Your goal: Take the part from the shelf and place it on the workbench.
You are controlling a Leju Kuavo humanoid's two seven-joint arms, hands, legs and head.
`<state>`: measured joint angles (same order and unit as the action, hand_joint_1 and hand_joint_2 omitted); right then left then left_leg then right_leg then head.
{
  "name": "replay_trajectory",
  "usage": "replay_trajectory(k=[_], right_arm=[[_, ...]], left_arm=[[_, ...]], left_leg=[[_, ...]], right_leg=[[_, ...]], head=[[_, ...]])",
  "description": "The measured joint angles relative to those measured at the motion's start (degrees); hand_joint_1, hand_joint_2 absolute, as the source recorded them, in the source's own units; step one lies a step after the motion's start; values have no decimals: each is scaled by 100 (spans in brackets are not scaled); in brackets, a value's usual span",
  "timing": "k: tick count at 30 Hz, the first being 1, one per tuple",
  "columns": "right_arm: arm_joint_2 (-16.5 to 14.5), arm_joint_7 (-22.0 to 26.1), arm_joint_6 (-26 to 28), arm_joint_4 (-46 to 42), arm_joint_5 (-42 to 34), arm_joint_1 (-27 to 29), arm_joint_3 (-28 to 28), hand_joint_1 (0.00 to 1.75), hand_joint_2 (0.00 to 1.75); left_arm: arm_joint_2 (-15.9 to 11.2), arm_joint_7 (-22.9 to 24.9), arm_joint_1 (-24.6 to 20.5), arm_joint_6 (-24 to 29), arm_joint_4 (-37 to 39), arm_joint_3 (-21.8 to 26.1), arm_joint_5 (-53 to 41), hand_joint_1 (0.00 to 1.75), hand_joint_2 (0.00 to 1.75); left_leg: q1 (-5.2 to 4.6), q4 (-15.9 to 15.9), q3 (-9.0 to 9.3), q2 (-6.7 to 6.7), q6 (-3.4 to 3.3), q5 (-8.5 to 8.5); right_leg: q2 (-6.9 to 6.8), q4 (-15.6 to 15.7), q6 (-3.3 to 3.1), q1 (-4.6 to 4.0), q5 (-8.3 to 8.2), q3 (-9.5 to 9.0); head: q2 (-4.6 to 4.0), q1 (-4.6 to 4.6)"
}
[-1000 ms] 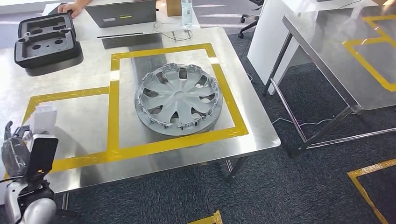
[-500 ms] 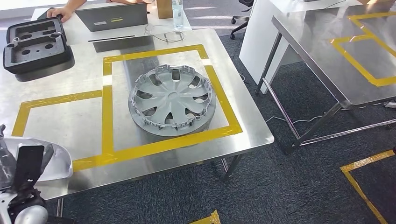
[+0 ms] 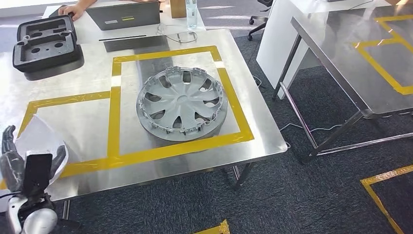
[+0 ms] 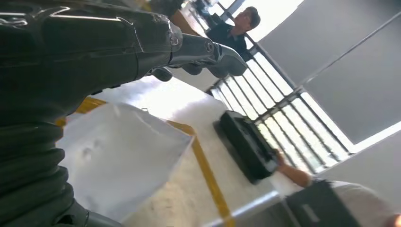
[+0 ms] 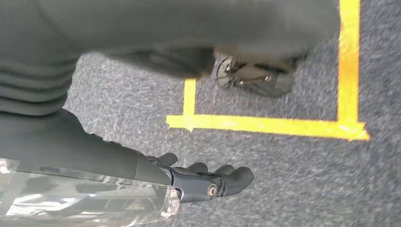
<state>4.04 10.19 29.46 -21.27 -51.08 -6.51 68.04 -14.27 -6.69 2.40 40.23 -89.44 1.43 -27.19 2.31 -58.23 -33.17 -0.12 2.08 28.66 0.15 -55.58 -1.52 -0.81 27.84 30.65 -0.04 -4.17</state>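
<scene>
Part over the bench edge, left hand holding

The left hand (image 3: 14, 161) grips the white bagged part (image 3: 41, 141), now held against the near edge of the bench (image 3: 160, 165); half a second ago it showed lower in the view, already over the bench. Placement looks imminent. The wheel cover (image 3: 181, 103) lies well beyond. The right hand (image 5: 208, 182) hangs over the carpet, fingers curled, empty.

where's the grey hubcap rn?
Head view: the round grey plastic hubcap lies flat on the steel workbench, inside the right-hand yellow tape square.
</scene>
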Motion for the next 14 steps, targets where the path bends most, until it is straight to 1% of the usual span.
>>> replay_trajectory(k=[1, 2, 3, 4, 5, 6, 7, 8, 9, 10, 11, 12, 13, 14], right_arm=[[1, 1, 36, 0, -16, 2, 6, 0, 175], [-2, 1, 67, 0, -28, 2, 13, 0, 175], [-5, 4, 87, -1, -37, 2, 20, 0, 175], [-13, 14, 96, -2, -42, 4, 27, 0, 175], [-22, 42, 101, -4, -46, 9, 32, 0, 175], [-32, 92, 104, -8, -55, 15, 36, 0, 175], [-44, 171, 109, -11, -70, 18, 38, 0, 175], [-56, 260, 116, -14, -84, 16, 39, 0, 175], [-67, 344, 124, -15, -96, 6, 40, 0, 175], [-78, 408, 130, -15, -104, -12, 40, 0, 175], [-84, 445, 134, -15, -106, -32, 40, 0, 175], [-87, 466, 137, -15, -107, -51, 40, 0, 175], [-89, 474, 138, -15, -108, -65, 40, 0, 175], [-89, 479, 138, -15, -108, -70, 39, 0, 175]], left_arm=[[74, -451, 2, 2, -27, 50, 340, 0, 0], [147, -835, 8, 3, -62, 87, 612, 0, 0], [215, -1118, 22, 3, -99, 108, 791, 0, 0], [276, -1280, 44, 2, -138, 117, 914, 0, 0], [339, -1422, 78, 2, -180, 123, 1055, 0, 0], [403, -1589, 120, 1, -233, 124, 1248, 0, 0], [466, -1798, 166, 1, -310, 119, 1496, 0, 0], [521, -2012, 213, 0, -404, 109, 1749, 0, 0], [567, -2192, 252, 0, -509, 95, 1952, 0, 0], [612, -2318, 285, -2, -614, 78, 2085, 0, 0], [654, -2384, 318, -2, -708, 66, 2146, 0, 0], [700, -2418, 353, -3, -796, 55, 2165, 0, 0], [744, -2431, 387, -3, -877, 47, 2168, 0, 0], [765, -2435, 409, -3, -917, 45, 2168, 0, 0]], left_leg=[[-7, -104, -44, 2, 12, 91], [-15, -325, -142, 4, 14, 242], [-23, -656, -294, 1, 16, 430], [-26, -1022, -468, -2, 21, 602], [-29, -1306, -604, -1, 31, 697], [-29, -1421, -661, 2, 41, 684], [-27, -1304, -600, 10, 50, 556], [-22, -1003, -438, 22, 58, 361], [-19, -650, -243, 37, 62, 212], [-18, -353, -81, 45, 43, 111], [-23, -174, 17, 48, 14, 78], [-35, -114, 48, 45, -25, 99], [-47, -112, 44, 36, -69, 95], [-55, -116, 42, 33, -85, 95]], right_leg=[[-8, 68, -29, 10, -42, -30], [-17, 123, -46, 19, -75, -55], [-20, 134, -57, 10, -81, -61], [-21, 127, -66, 2, -78, -57], [-20, 114, -69, -3, -71, -53], [-16, 93, -70, -4, -60, -48], [-9, 63, -61, 0, -42, -45], [1, 19, -41, 8, -15, -42], [10, -37, -13, 12, 22, -34], [20, -107, 24, 7, 68, -17], [26, -160, 57, 0, 104, 0], [29, -192, 84, -5, 126, 14], [31, -205, 105, -4, 136, 22], [31, -198, 112, 1, 132, 21]], head=[[0, 17], [0, 49], [0, 87], [0, 117], [0, 143], [0, 163], [0, 184], [0, 207], [0, 236], [0, 266], [0, 280], [0, 284], [0, 278], [0, 265]])
